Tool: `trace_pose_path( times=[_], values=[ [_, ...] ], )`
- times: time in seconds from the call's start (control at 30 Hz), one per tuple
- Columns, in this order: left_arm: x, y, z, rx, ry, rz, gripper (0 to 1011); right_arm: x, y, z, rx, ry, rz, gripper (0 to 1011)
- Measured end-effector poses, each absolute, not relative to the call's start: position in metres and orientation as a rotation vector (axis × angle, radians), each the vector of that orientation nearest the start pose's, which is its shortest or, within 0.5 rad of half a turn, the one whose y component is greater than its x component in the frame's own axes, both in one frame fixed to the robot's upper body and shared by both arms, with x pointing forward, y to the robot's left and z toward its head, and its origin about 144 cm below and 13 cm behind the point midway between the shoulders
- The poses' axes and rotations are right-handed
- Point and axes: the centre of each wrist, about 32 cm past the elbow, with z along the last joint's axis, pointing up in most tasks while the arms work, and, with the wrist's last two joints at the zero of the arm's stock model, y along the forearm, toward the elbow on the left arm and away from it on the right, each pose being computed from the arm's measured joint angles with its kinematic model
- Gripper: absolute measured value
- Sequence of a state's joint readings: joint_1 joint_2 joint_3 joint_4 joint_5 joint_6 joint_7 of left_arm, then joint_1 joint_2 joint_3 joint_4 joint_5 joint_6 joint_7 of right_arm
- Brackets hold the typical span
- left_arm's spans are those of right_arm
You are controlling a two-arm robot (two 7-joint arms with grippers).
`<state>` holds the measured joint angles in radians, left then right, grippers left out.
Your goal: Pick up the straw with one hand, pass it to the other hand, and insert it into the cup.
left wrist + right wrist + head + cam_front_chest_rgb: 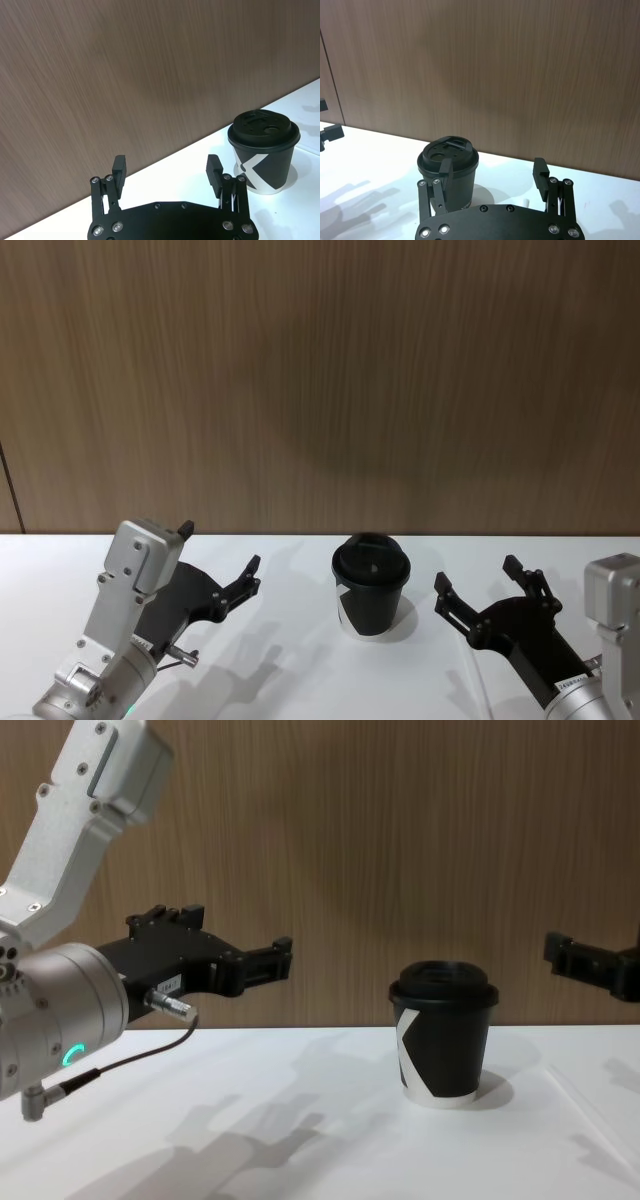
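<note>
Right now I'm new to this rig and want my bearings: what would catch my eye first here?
The black lidded cup stands upright in the middle of the white table. The left end effector and the right end effector hover on either side of it, both open and empty, pointing toward the wood-panel wall.
</note>
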<state>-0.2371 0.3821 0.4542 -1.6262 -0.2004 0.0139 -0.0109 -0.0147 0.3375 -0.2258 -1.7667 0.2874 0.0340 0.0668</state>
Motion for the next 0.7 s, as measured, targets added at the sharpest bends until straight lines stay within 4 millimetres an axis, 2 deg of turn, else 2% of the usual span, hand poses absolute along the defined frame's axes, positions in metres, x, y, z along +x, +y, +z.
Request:
trace_pose_path(
  times=[0.7],
  values=[
    [0.492,0.1984,1.2044,0.061,-0.267,1.124,1003,0.4335,-0.2441,1.1882,-0.049,-0.056,-1.23,1001]
  ],
)
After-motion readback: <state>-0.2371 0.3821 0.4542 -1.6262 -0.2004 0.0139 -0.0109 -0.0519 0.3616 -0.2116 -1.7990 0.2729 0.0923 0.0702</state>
